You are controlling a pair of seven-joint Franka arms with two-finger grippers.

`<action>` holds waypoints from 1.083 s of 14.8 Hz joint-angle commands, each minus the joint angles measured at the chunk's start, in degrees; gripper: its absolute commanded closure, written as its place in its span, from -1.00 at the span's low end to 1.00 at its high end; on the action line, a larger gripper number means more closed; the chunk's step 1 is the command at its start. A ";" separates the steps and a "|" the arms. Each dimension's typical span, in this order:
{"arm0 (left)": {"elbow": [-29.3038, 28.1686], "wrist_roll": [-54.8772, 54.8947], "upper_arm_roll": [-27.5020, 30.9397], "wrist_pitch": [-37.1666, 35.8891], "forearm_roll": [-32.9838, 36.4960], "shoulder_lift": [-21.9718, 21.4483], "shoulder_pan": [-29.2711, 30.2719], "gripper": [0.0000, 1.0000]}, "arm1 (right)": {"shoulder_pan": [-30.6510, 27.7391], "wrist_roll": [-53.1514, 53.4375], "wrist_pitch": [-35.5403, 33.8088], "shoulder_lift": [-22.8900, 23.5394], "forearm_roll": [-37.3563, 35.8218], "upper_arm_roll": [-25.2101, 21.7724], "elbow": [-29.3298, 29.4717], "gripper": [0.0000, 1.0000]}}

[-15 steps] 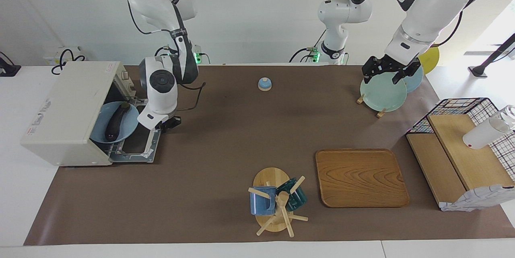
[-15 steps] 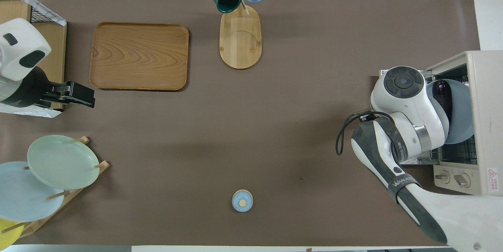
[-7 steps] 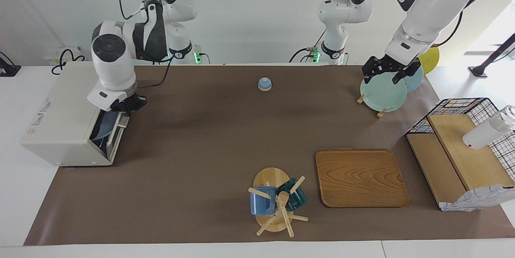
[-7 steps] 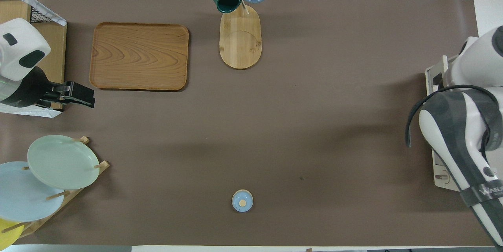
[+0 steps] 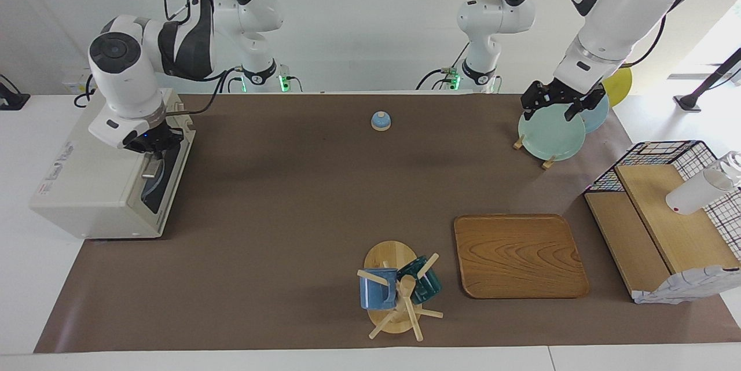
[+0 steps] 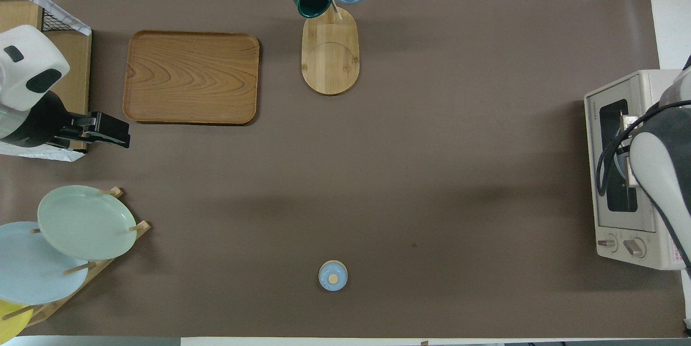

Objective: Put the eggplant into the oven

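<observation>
The cream-white oven (image 5: 95, 177) stands at the right arm's end of the table, and its dark glass door (image 5: 162, 177) is shut. It also shows in the overhead view (image 6: 621, 162). The eggplant is hidden inside the oven. Only a bit of pale blue plate (image 5: 151, 190) shows through the glass. My right gripper (image 5: 151, 144) is at the top edge of the shut door, by the silver handle (image 6: 625, 122). My left gripper (image 5: 558, 106) is open, empty and raised over the left arm's end of the table, where the arm waits.
A plate rack with a green plate (image 5: 550, 132) and a wire basket with wooden shelves (image 5: 666, 215) stand at the left arm's end. A wooden tray (image 5: 518, 255), a mug tree (image 5: 399, 290) and a small blue lid (image 5: 380, 121) are on the brown mat.
The right gripper swung the oven door up from flat open to shut, so the plate with the eggplant went out of sight. The left arm has not moved.
</observation>
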 commanded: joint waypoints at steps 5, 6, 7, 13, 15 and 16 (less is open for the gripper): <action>-0.11 -0.23 -0.38 -0.33 0.70 -0.49 0.47 -1.00 | 1.42 4.85 -3.72 0.82 6.43 0.36 7.72 -0.99; -0.11 -0.23 -0.38 -0.33 0.70 -0.49 0.47 -1.00 | 1.59 5.63 -3.99 0.74 6.34 0.36 7.80 -1.00; -0.11 -0.23 -0.38 -0.33 0.70 -0.49 0.47 -1.00 | 1.59 7.56 -3.73 0.74 5.99 0.36 7.72 -1.00; -0.02 -0.23 -0.38 -0.33 0.70 -0.49 0.55 -1.00 | 4.05 8.19 -4.96 -3.48 5.72 -0.42 3.32 -1.00; -0.02 -0.23 -0.38 -0.33 0.61 -0.49 0.47 -1.00 | 4.05 8.10 -4.87 -3.48 5.72 -0.95 3.59 -1.00; -0.02 -0.23 -0.38 -0.33 0.69 -0.49 0.47 -1.00 | 4.31 8.10 -4.78 -3.57 5.72 -1.65 3.67 -1.00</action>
